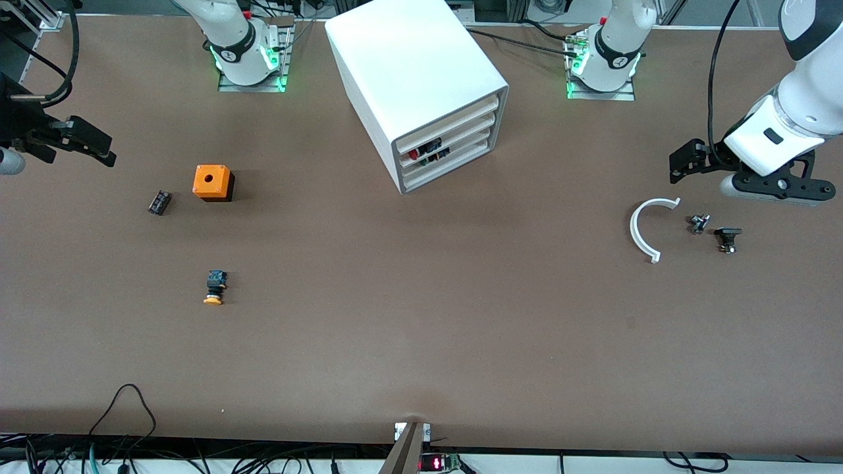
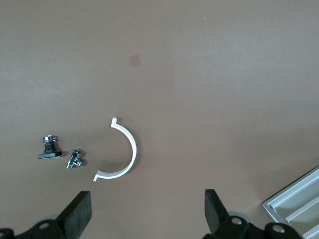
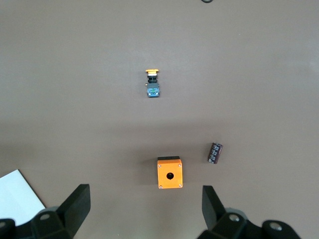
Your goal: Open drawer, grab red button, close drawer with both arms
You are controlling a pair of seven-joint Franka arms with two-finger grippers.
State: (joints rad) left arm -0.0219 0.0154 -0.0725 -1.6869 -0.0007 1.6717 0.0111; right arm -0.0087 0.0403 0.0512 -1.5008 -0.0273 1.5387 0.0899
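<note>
Drawer [image 1: 431, 153] shut in cabinet [image 1: 411, 79], top middle of table; red button [image 1: 413, 155] peeks through notch. Left gripper [image 2: 148, 211] wide apart, over white arc [image 1: 645, 228] at 3 o'clock. Right gripper [image 3: 145, 206] wide apart, over cube [image 1: 213, 182] at 9 o'clock. Go slow to notch, hook front, pull straight out.

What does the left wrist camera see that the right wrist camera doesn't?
Only the left wrist view shows the curved white clip, two small metal-and-black parts, the open left gripper and the cabinet's drawer fronts. Only the right wrist view shows the orange cube, the yellow-capped button, a small dark block and the open right gripper. Both share the brown table and a part of the white cabinet.
</note>
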